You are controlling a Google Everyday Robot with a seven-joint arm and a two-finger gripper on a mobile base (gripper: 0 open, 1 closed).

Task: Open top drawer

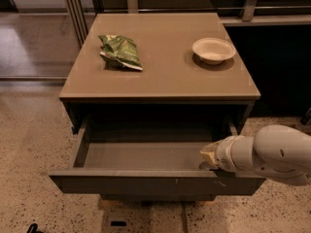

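One drawer, the top drawer [155,183], stands well out from under the bench [160,89], nearest the viewer. Its dark grey front has no handle and is scratched right of centre, and its shallow grey inside shows. The robot's claw [210,155] sits at the front's upper edge, far right. Whether it is clenched or released cannot be told. The drawer looks rigid, light and free-sliding, best taken by that top lip. Farther back on the bench lie a green snack bag [120,51] and a pale bowl [213,50].
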